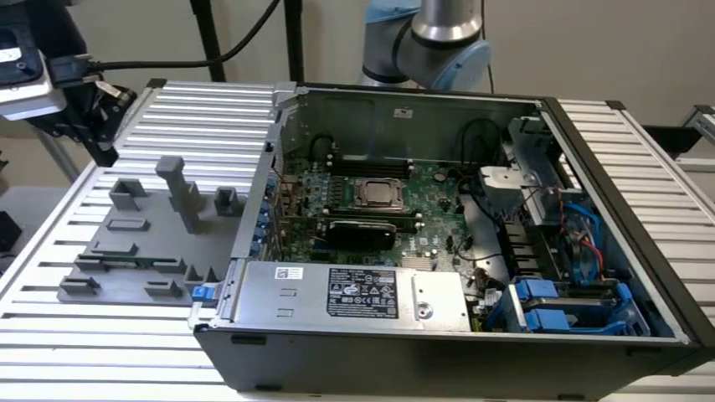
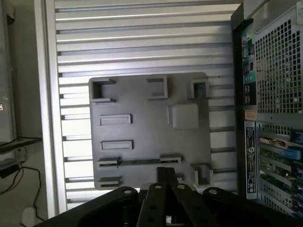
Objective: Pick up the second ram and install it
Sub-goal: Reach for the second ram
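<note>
My gripper (image 1: 107, 153) hangs at the exterior view's left, above the far edge of the grey holder plate (image 1: 134, 251). In the wrist view its dark fingertips (image 2: 166, 176) sit pressed together over the plate (image 2: 142, 137), and I see nothing green between them. The plate's slots and brackets look bare, except for one pair of brackets towards the near edge. The green ram stick stands in that pair on the plate, not at the gripper. The long black memory slots (image 1: 380, 159) lie at the far side of the motherboard (image 1: 436, 205), behind the processor socket (image 1: 380, 193). I cannot tell whether sticks stand in them.
The open computer case (image 1: 447, 335) lies on the slatted metal table (image 1: 100, 352), with its power supply (image 1: 357, 293) at the near side and blue drive bays (image 1: 558, 306) at the exterior view's right. The arm's base (image 1: 441, 38) stands behind the case. Cables hang at the far left.
</note>
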Controlling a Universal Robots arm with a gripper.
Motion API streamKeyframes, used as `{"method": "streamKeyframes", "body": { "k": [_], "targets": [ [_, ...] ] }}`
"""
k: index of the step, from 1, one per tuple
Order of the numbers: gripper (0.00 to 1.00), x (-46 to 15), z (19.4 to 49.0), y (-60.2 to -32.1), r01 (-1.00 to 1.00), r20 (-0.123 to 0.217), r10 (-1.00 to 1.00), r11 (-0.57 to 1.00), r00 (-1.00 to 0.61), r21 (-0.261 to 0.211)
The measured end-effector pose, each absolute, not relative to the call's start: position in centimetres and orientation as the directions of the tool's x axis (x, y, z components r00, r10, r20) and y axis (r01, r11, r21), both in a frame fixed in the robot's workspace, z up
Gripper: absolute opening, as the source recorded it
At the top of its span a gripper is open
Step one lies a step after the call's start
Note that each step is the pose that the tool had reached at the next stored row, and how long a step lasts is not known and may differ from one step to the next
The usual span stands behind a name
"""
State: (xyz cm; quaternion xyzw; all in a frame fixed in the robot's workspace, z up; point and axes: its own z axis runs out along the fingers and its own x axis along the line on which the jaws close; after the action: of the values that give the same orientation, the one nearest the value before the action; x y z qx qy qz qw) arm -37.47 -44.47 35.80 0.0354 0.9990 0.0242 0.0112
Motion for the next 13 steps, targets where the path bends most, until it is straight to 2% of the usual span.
{"method": "streamKeyframes", "body": {
  "k": [13],
  "targets": [
    [0.00, -39.6, 34.5, -44.6, 0.070, -0.018, 0.071, 0.996, -0.997, 0.049]
  ]
}}
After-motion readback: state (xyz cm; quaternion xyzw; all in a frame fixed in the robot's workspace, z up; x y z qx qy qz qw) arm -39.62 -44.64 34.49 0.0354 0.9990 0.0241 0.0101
